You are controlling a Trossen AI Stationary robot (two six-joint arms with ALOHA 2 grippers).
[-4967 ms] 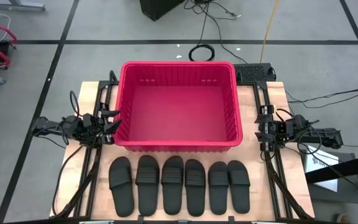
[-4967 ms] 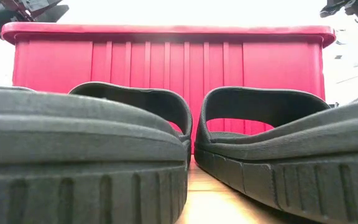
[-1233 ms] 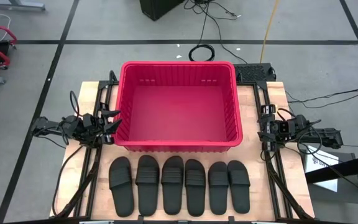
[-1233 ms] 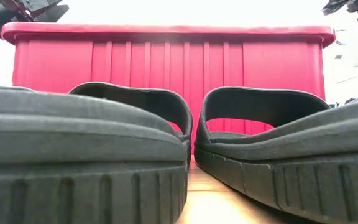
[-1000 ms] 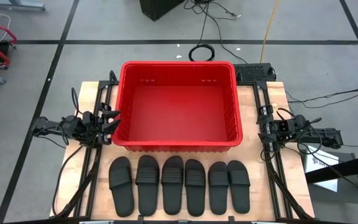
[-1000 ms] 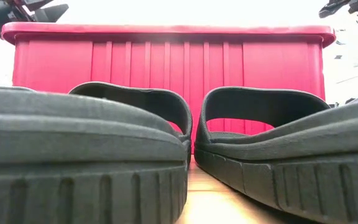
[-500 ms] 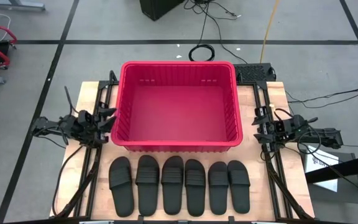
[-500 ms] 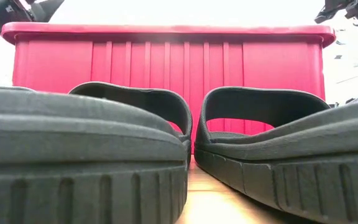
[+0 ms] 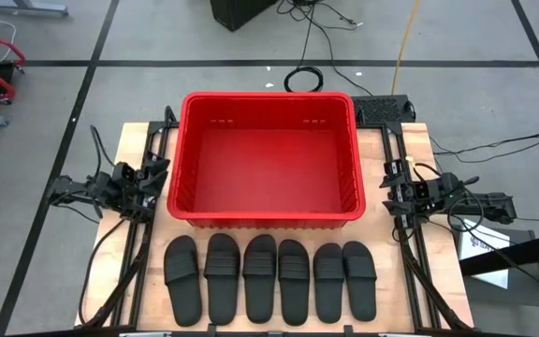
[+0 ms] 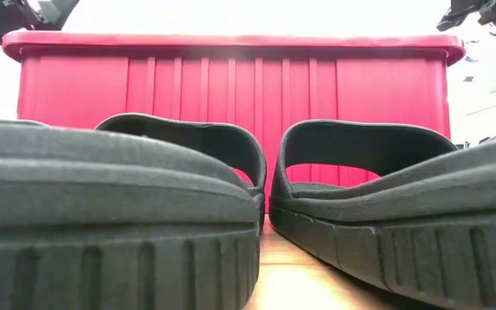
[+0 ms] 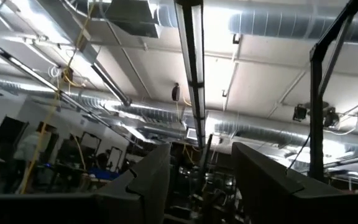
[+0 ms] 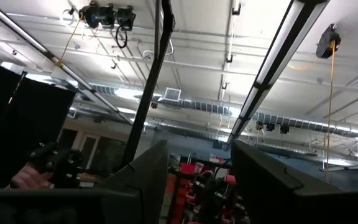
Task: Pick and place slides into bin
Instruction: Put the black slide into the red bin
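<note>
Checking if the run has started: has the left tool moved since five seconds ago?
Yes. In the high view the left tool, empty and open, has shifted toward the table's far edge along the bin's left wall. The slides lie untouched.

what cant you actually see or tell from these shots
- Low view: the two nearest slides fill the frame and hide the rest of the row; only the bin front wall shows, its inside is hidden.
- Low view: both arms are cut off by the top corners.
- Wrist views: both aim at the ceiling, showing no table, slides or bin, only open fingers.
</note>
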